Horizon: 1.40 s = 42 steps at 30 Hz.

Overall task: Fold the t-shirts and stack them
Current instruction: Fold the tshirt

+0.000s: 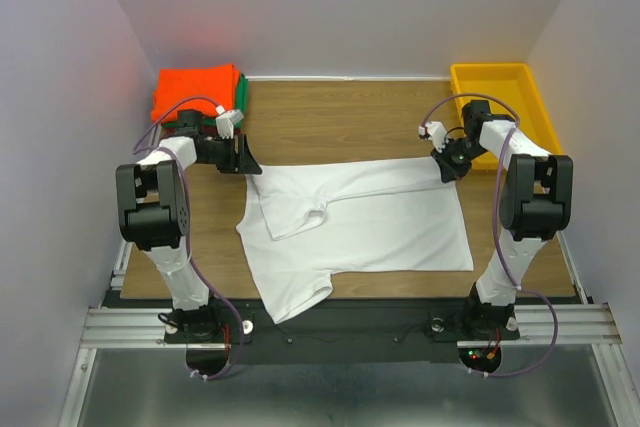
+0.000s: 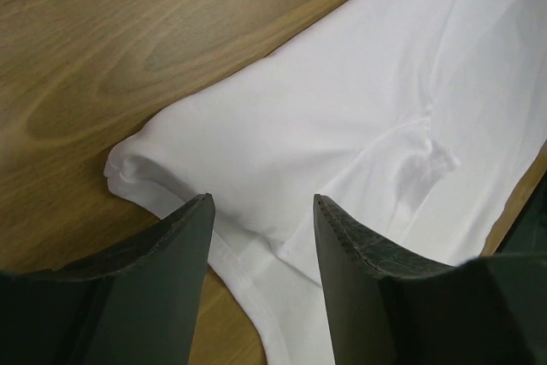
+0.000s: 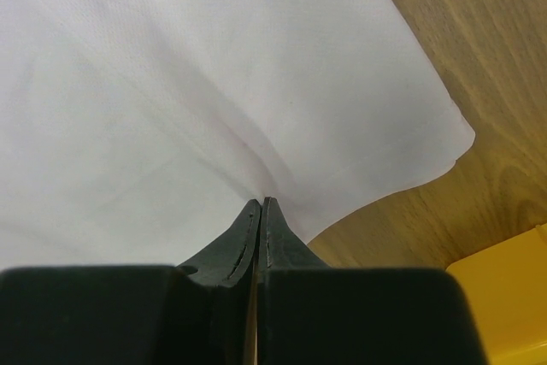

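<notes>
Covering most of the view, the wooden table (image 1: 350, 112) carries everything else. A white t-shirt (image 1: 380, 222) lies spread across its middle, partly folded, with one sleeve hanging over the near edge and the collar area turned in on the left side. At the far left corner sits a folded orange t-shirt (image 1: 195, 87) on top of a pile, with a thin edge of a green t-shirt (image 1: 241, 95) showing along its right side. A yellow tray (image 1: 495, 69) stands at the far right corner, well apart from the pile.

The left gripper (image 2: 262, 207) is low over the far left corner of the white t-shirt (image 2: 359, 126), its jaws parted with a clear gap between them and holding nothing; a bunched fold of cloth lies just ahead of the tips. The right gripper (image 3: 259, 204) is at the far right corner of the white t-shirt (image 3: 188, 83), jaws pressed together and pinching the cloth, with creases running into the tips.
</notes>
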Available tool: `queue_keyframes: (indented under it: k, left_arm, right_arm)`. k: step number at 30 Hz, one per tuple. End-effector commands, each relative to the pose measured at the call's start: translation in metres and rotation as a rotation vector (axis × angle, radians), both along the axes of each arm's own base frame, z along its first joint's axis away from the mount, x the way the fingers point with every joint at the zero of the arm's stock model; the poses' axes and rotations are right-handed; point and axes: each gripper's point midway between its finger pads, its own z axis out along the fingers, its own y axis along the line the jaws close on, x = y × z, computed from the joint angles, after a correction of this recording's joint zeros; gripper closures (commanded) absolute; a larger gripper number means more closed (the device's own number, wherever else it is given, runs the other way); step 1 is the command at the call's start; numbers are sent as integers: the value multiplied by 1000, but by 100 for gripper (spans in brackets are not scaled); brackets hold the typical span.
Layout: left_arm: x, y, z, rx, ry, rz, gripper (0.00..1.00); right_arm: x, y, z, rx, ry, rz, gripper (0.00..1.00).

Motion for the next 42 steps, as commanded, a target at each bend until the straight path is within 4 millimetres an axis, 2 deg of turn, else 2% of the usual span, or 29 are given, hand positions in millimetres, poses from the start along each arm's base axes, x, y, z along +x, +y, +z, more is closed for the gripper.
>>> queue_keyframes:
  k: [1,8,13,17,21,25,30,34,37,40,42]
  left_arm:
    - [10,-3,-2,-73,12,42,39]
    - [20,1,-25,-73,55,87,37]
    - [22,6,-27,-83,63,112,37]
    - [26,20,-38,-67,87,171,36]
    - [28,45,-49,-52,123,270,36]
    - [28,55,-54,-32,134,305,36]
    - [29,56,-52,-33,128,306,36]
    - [29,52,-45,-51,113,286,36]
    - [32,50,-28,-69,69,260,36]
    - [32,50,-9,-57,5,235,36]
    - [28,49,12,-39,-46,209,37]
  right_arm:
    - [5,3,16,7,-43,5,99]
    - [5,3,15,5,-41,5,99]
    - [6,2,18,2,-50,7,99]
    - [3,3,21,1,-58,17,99]
    - [-6,-1,22,-24,-64,42,99]
    - [-13,-2,24,-32,-69,54,99]
    - [-22,1,16,-17,-42,60,99]
    - [-27,14,7,21,-10,69,97]
    - [-25,29,7,69,8,54,95]
    - [-23,32,7,73,10,48,94]
    - [-22,30,5,63,15,44,94]
